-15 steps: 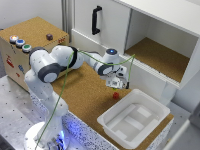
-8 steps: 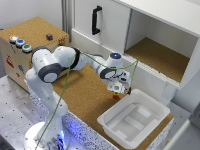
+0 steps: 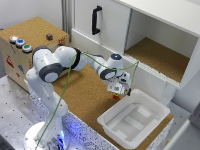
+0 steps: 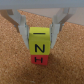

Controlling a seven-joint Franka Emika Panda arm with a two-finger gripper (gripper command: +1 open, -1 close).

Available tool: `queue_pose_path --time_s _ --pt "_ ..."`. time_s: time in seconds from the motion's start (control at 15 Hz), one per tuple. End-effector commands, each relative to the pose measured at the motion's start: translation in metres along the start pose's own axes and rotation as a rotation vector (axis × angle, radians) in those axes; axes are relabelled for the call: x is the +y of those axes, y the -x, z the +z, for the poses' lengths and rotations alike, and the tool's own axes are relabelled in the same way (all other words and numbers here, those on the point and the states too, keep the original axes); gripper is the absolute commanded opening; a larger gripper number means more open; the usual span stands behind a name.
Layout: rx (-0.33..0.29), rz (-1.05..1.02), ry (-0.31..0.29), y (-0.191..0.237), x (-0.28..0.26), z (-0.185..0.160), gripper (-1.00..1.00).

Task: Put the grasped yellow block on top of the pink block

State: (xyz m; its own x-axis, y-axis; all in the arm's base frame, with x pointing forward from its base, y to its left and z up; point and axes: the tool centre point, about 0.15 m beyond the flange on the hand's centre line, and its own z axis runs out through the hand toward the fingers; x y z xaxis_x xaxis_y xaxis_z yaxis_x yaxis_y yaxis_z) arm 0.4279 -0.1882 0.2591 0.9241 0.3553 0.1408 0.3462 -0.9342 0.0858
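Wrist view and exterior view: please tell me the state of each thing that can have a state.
yellow block: held between the fingers, sitting on the pink block.
pink block: on the cork surface, under the yellow block.
gripper: shut on the yellow block.
white tray: empty, upright.
cabinet door: open.

the exterior view is evenly and fairly brightly lit, with soft, weak shadows under the arm [image 3: 75, 62] and beside the white tray [image 3: 150, 102]. a blue glow shows near the arm's base. the whole picture is a little soft and grainy. the wrist view is dimmer and blurrier: the cork tabletop [image 4: 12, 60] smears toward the edges, and the yellow block [image 4: 40, 40] looks slightly fuzzy, its top face brightest.
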Motion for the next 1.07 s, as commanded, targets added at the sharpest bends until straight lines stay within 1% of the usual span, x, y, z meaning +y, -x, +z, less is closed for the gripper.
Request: queue_pose_path --time_s 0.0,0.2,0.4,0.47,0.53,0.6,0.73,1.0 --pt "0.005 0.029 -0.050 -0.007 0.006 0.010 -1.00" --pt "-0.001 0.034 -0.052 -0.006 0.011 0.011 -1.00" --pt "-0.021 0.012 -0.082 -0.009 0.009 0.022 -1.00" --pt "-0.037 0.007 -0.071 -0.011 0.008 0.023 1.00" --pt "-0.035 0.006 -0.075 -0.010 0.007 0.023 1.00" --pt "-0.039 0.014 -0.067 -0.009 0.008 0.020 1.00" --pt "-0.027 0.015 -0.043 -0.009 0.008 0.011 1.00" --pt "0.041 0.013 -0.004 -0.020 0.005 -0.026 1.00"
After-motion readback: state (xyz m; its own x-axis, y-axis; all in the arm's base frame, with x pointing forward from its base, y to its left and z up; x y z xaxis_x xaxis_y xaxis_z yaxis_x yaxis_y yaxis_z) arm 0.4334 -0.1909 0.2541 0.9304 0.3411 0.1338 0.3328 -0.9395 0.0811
